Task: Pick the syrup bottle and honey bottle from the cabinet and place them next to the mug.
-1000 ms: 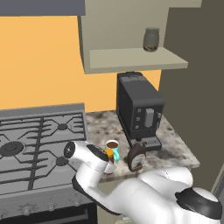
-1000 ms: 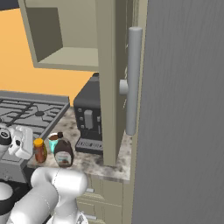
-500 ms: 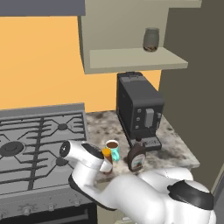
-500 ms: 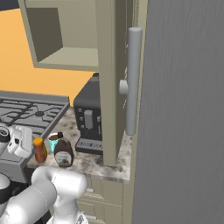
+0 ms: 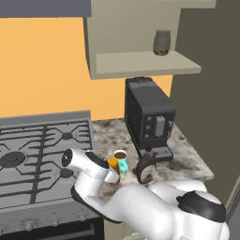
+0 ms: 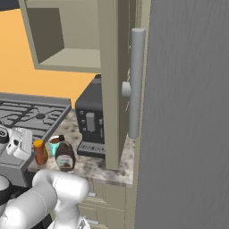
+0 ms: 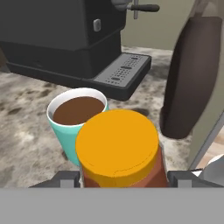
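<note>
The honey bottle (image 7: 118, 148) stood on the speckled counter (image 5: 187, 157) just in front of the mug (image 7: 72, 118), with the syrup bottle (image 5: 146, 168) close to its right and the coffee machine (image 5: 149, 117) behind them, leaving open counter mainly behind the mug, left of the coffee machine, and at the right. The gripper (image 7: 124, 178) sat with a finger on either side of the honey bottle, jaws partly spread; whether they pressed it could not be told. The cabinet (image 5: 140, 63) shelf above held a grey jar (image 5: 161, 43).

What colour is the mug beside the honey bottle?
Teal, with a white rim and brown liquid inside; the mug shows best in the hand view.
</note>
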Controlling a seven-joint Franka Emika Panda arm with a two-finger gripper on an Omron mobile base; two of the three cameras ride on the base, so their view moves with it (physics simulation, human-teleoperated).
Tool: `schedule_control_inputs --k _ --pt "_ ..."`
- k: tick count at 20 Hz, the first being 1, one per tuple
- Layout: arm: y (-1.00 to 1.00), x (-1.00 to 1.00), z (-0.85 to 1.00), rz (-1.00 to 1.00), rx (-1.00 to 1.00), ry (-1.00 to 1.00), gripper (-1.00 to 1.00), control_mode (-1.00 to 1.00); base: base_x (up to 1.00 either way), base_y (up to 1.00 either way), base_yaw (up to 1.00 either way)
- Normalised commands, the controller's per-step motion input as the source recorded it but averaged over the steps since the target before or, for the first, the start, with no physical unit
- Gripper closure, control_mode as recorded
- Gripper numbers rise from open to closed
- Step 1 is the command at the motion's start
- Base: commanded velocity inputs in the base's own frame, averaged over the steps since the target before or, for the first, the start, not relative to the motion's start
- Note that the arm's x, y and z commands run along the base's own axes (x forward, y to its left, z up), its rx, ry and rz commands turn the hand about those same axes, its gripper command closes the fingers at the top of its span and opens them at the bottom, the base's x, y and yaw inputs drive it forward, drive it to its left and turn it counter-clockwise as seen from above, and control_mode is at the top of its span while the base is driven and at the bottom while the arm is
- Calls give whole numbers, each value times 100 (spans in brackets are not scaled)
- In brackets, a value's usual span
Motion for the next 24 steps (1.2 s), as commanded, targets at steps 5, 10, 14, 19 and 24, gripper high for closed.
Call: schedule_control_inputs --k 5,10,14,19,24 --pt "0 0 -2 0 0 0 100 -100 0 0 0" --pt "0 0 0 0 0 0 100 -100 0 0 0" --pt "0 0 0 0 0 0 -100 -100 0 0 0" --pt "0 0 0 0 0 0 -100 -100 0 0 0" --pt "0 0 0 0 0 0 -100 -100 0 0 0"
